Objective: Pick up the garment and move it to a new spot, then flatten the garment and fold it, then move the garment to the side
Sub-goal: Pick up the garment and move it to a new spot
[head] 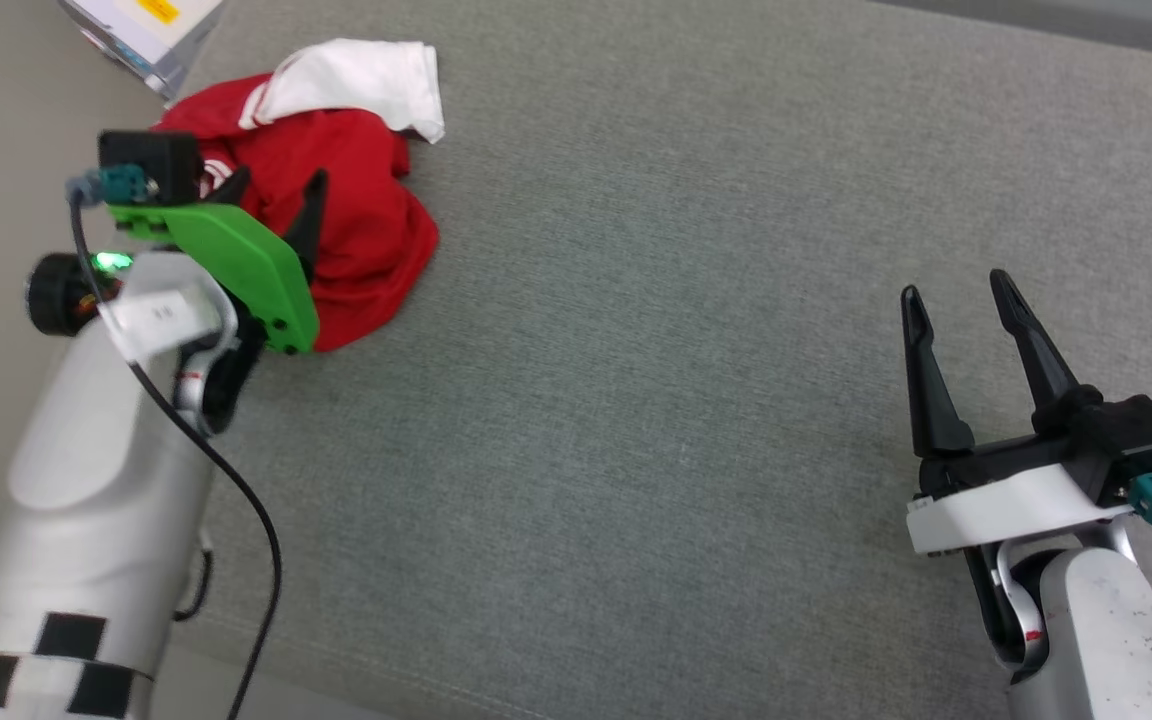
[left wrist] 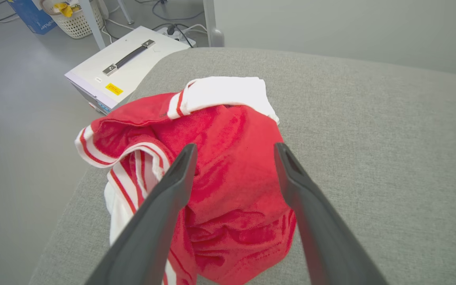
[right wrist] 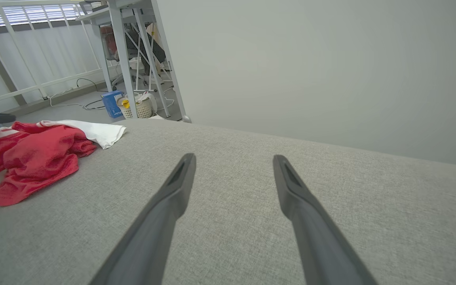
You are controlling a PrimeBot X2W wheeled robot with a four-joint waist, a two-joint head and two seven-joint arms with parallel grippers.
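The left gripper (left wrist: 236, 148), fingers spread, hangs over the crumpled garment (left wrist: 228, 186) near the far left edge of the grey surface (left wrist: 370, 138); it should sink onto a thick red fold before closing.

Looks like a lab or office: metal-legged desk (right wrist: 123, 51), blinds (right wrist: 26, 14), loose cables (right wrist: 93, 104) on grey floor (left wrist: 14, 118), white equipment case (left wrist: 133, 67).
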